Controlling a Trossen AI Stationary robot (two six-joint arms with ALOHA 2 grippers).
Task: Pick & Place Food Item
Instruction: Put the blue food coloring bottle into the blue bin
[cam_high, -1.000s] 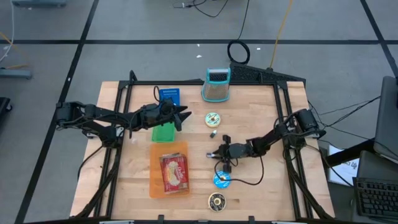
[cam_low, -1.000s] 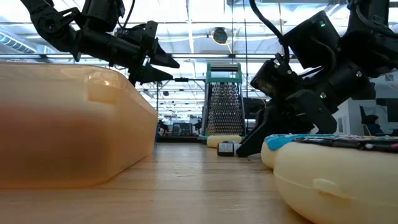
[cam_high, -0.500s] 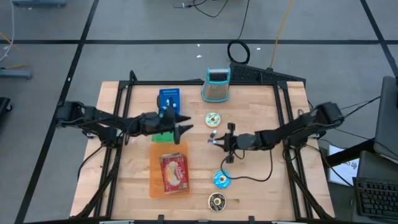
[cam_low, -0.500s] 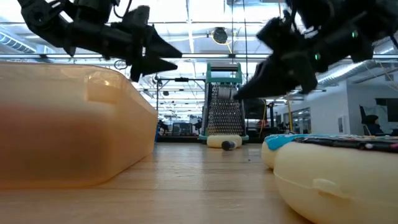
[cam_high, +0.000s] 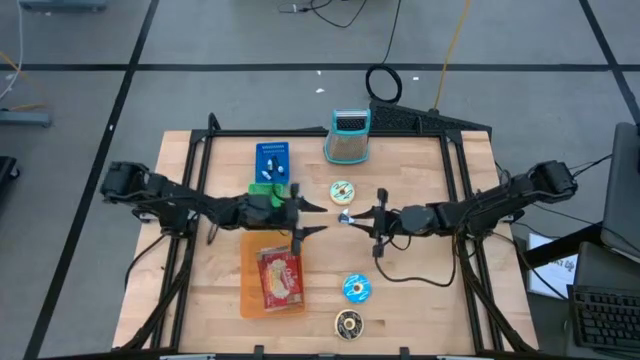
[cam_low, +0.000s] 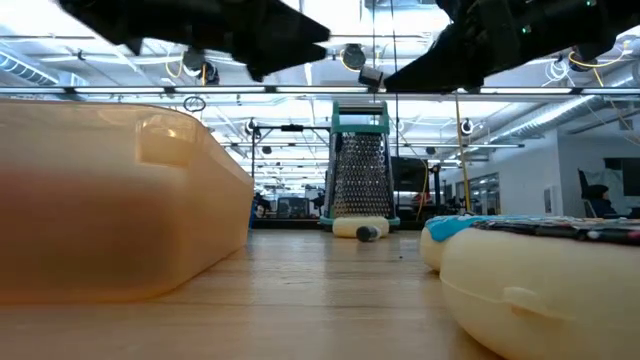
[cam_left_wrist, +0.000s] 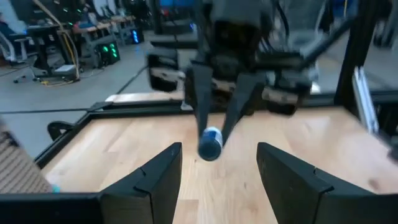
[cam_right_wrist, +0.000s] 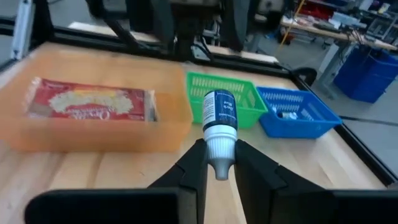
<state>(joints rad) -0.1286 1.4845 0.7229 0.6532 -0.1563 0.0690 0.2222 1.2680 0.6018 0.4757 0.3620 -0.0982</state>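
wooden table (cam_high: 420, 270) inside a black frame, open hall behind. right gripper (cam_high: 352, 217) is closed on a small bottle (cam_right_wrist: 219, 118), white cap toward the wrist, held aloft at table centre. left gripper (cam_high: 304, 218) faces it from just beside, fingers spread and empty, the bottle lined up between them. orange tray (cam_high: 250, 290) with a red packet (cam_high: 279, 277), green basket (cam_high: 266, 190) and blue basket (cam_high: 272, 156) lie near. judgement: a handover. left fingers should close squarely on the body before the right lets go; a slanted grip risks a drop.
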